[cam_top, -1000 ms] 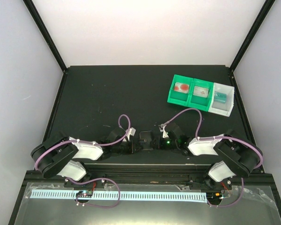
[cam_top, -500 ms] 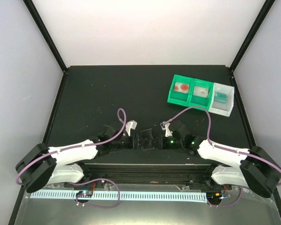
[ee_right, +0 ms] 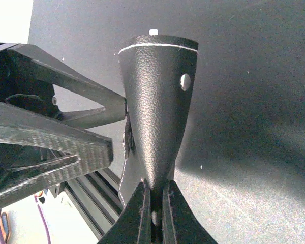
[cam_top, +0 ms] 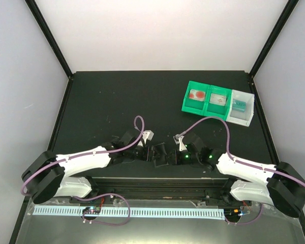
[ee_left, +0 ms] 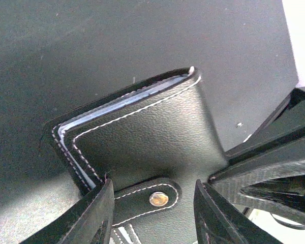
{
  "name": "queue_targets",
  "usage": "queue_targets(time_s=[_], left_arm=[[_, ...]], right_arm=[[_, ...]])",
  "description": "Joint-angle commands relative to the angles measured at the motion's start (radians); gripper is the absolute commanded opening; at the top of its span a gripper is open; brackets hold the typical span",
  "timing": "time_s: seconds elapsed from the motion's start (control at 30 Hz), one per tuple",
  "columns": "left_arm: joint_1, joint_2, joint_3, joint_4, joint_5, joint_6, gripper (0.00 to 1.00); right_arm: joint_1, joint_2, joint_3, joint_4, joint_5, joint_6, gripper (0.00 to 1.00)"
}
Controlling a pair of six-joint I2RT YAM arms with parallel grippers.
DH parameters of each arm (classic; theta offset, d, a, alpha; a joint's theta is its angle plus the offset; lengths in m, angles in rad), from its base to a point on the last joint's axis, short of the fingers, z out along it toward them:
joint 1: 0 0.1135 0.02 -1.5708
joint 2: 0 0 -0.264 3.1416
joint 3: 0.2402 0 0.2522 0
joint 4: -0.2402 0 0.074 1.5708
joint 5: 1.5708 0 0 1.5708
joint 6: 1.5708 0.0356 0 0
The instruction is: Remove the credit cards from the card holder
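**Black wallet caught between two arms at the near edge**

From above, the card holder [cam_top: 158, 153] sits at the middle of the surface's near edge. The left gripper [cam_top: 148, 152] is at its left side and the right gripper [cam_top: 169, 155] at its right. A green-and-white tray [cam_top: 185, 103] with three compartments stands well apart, toward the far right corner.

From the left wrist, the card holder is grained black leather with white stitching, folded, one corner pointing away. A pale blue edge [ee_left: 117, 104] runs inside the fold; card or lining, I cannot tell. The snap strap [ee_left: 142, 195], with its round metal stud [ee_left: 158, 199], lies between the left jaws, which stand apart on either side of it without pinching.

From the right wrist, the right jaws are narrow, pinched on the lower edge of a black leather flap. The flap rises upright and widens toward a rounded, stitched top with a small metal snap stud [ee_right: 185, 80].
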Motion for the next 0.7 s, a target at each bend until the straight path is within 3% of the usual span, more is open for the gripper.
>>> queue_targets(time_s=[0.0,0.17,0.43,0.67], left_arm=[[-0.012,0.022,0.032,-0.032,-0.010,0.025,0.46],[-0.022,0.075,-0.005,0.048,0.009,-0.022,0.45],[-0.046,0.116,0.007,0.012,-0.032,-0.027,0.46],[-0.051,0.142,0.045,-0.052,-0.051,0.002,0.39]], right_arm=[[0.020,-0.019,0.002,0.031,-0.005,0.004,0.01],[0.047,-0.044,-0.014,0.042,-0.007,0.010,0.01],[0.050,-0.087,-0.058,0.048,0.034,0.030,0.01],[0.050,-0.091,-0.078,0.061,0.034,0.037,0.01]])
